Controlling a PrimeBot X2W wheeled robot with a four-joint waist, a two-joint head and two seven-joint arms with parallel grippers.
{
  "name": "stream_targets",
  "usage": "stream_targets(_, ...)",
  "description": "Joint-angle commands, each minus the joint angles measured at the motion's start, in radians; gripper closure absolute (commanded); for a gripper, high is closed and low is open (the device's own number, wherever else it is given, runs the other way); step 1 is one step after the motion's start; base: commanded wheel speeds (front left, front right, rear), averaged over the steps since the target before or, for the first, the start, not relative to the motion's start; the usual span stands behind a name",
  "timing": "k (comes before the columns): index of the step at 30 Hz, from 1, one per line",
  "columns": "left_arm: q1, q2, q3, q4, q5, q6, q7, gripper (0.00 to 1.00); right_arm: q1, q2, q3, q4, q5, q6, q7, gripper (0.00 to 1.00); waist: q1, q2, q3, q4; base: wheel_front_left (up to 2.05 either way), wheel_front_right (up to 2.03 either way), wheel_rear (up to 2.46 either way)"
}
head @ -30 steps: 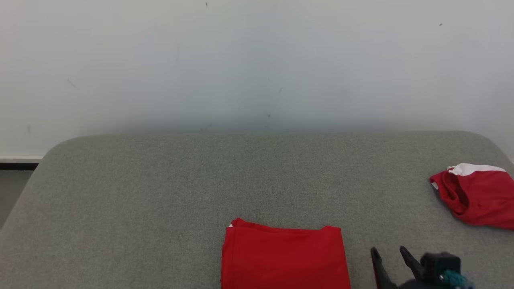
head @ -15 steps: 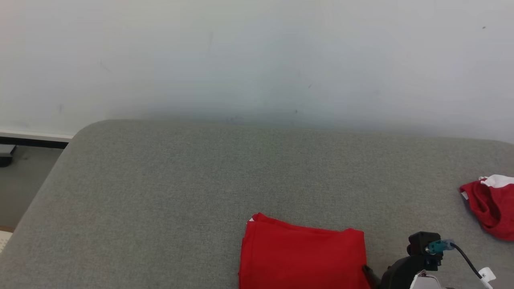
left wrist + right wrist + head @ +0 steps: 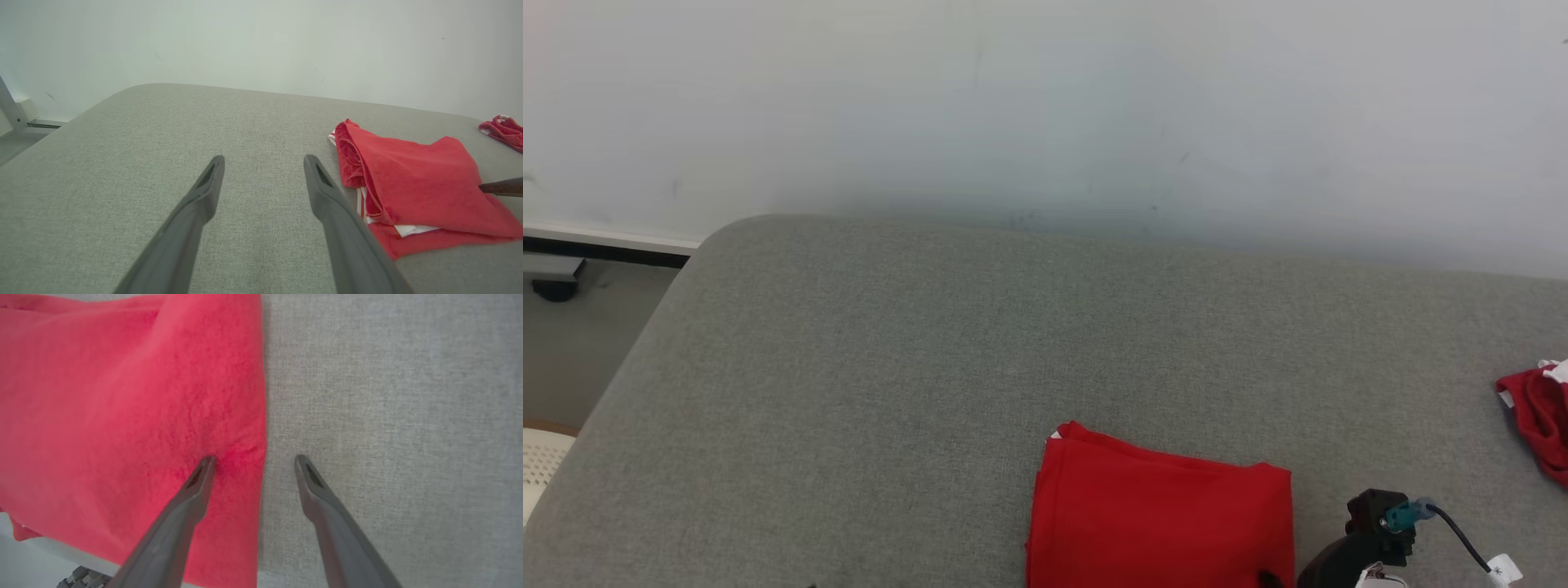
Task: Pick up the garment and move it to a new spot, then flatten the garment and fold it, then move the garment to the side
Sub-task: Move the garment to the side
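The folded red garment lies flat near the front of the grey padded surface; white trim shows between its layers in the left wrist view. My right gripper is open and straddles the garment's right edge, one finger resting on the red cloth and the other over bare grey fabric. Its black wrist shows at the bottom right of the head view. My left gripper is open and holds nothing, low over the grey surface to the left of the garment.
A second, crumpled red and white garment lies at the far right edge. A white wall stands behind the surface. Its rounded left edge drops to the floor, where a cream perforated object sits.
The head camera has swung left, shifting the whole picture right. My right gripper has moved left and down to the garment's right edge; its fingers have dropped almost out of the head view.
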Motion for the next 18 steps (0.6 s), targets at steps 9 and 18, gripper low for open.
stream_targets(9, -0.034, -0.007, -0.014, 0.005, -0.002, -0.006, -0.006, 0.00, -0.084, 0.002, 0.019, 0.119, 0.000, 0.000, -0.002, 0.00, -0.0001, 0.0000, 0.032, 0.049, 0.00, 0.00, 0.00)
stream_targets(18, -0.048, -0.012, -0.016, 0.006, -0.013, -0.001, -0.005, 0.00, -0.101, 0.002, -0.004, 0.156, -0.037, 0.000, 0.004, 1.00, -0.0001, 0.0000, 0.046, 0.060, 0.00, 0.00, 0.00)
